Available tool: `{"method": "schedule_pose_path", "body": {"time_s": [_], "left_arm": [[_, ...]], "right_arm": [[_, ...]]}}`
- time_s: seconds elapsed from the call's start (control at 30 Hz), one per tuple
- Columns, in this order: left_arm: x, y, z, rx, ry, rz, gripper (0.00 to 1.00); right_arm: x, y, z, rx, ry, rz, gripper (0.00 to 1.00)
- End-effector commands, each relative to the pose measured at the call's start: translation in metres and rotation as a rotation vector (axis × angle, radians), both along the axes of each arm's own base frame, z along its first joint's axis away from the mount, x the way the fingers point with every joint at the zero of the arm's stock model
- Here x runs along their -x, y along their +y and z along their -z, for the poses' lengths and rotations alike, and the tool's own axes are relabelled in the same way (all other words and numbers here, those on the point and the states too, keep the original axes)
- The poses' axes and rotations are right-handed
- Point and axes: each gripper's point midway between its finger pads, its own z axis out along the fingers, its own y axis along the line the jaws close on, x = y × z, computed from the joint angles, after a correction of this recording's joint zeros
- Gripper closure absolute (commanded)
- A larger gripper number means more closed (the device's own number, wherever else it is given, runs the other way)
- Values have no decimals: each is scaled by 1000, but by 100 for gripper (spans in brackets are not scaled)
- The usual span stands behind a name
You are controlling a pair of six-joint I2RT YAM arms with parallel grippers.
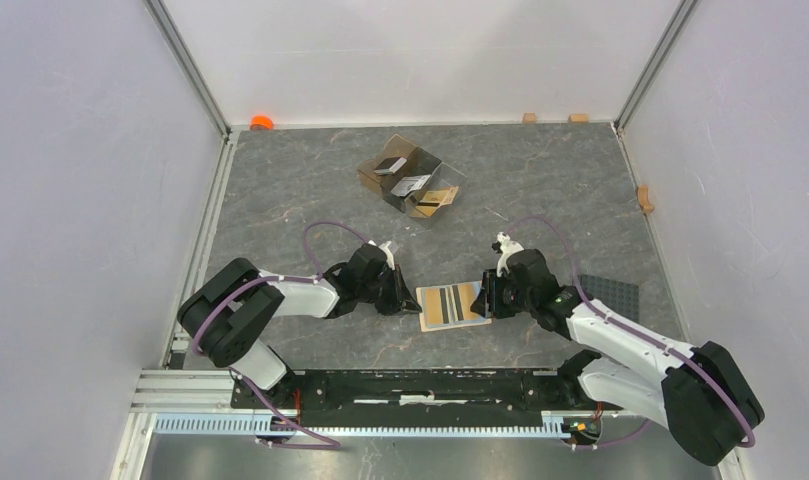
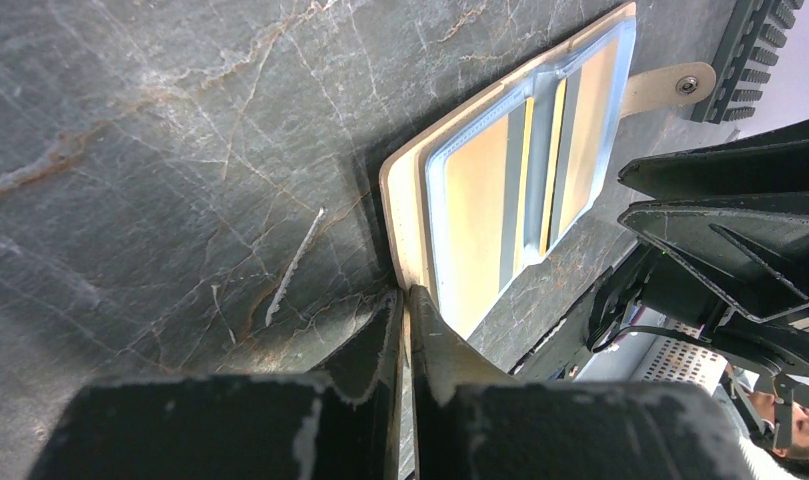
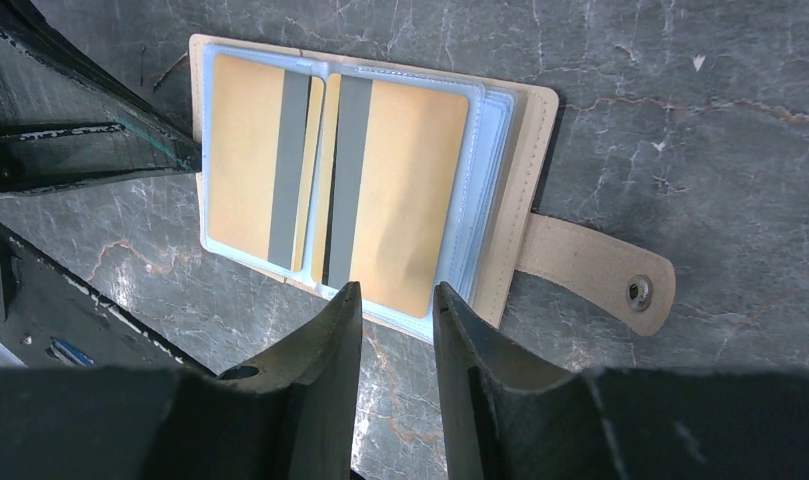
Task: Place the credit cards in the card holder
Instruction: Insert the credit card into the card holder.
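Our left gripper [image 2: 405, 300] pinches the card holder [image 3: 525, 170] at its nine-o'clock edge; we should steady it so the parted, empty right gripper [image 3: 397, 295] seats cards [image 3: 410, 190] squarely.

card holder [image 3: 500, 250] between left hand [image 2: 407, 298] and right hand [image 3: 398, 292] | credit cards [image 3: 245, 150] inside | box [image 1: 410, 180] behind

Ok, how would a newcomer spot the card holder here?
On the grey marbled table, look near the front edge, between the left hand and the right hand. The card holder lies open there: a tan wallet with pale blue sleeves showing two gold cards with grey stripes. Unlike the clear box farther back, it is flat and has a snap tab.
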Motion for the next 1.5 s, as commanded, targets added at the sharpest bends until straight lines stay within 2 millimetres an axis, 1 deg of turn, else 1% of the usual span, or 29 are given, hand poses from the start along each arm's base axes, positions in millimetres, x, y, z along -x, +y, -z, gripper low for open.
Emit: {"method": "schedule_pose_path", "body": {"time_s": [0.0, 0.17, 0.47, 0.57, 0.63, 0.87, 1.07, 1.23, 1.47], "left_arm": [[10, 20, 26, -112, 28, -4, 90], [10, 20, 26, -111, 25, -4, 91], [10, 20, 26, -111, 25, -4, 92], [11, 21, 26, -111, 26, 0, 92], [12, 21, 26, -112, 25, 2, 93], [12, 22, 26, -114, 21, 1, 94], [12, 23, 27, -115, 21, -1, 95], [12, 23, 27, -116, 21, 1, 95], [11, 21, 26, -112, 17, 4, 96]], "right_arm": [[-8, 3, -10, -3, -38, -5, 63], [-2, 1, 4, 5, -4, -7, 64], [5, 1, 18, 3, 32, -12, 64], [10, 9, 20, -50, 51, -26, 64], [12, 17, 16, -109, 53, -39, 64], [18, 32, 7, -224, 68, -60, 65], [13, 29, 4, -213, 35, -40, 65], [12, 40, -12, -313, -3, -57, 65], [6, 49, -33, -370, -68, -92, 64]]}}
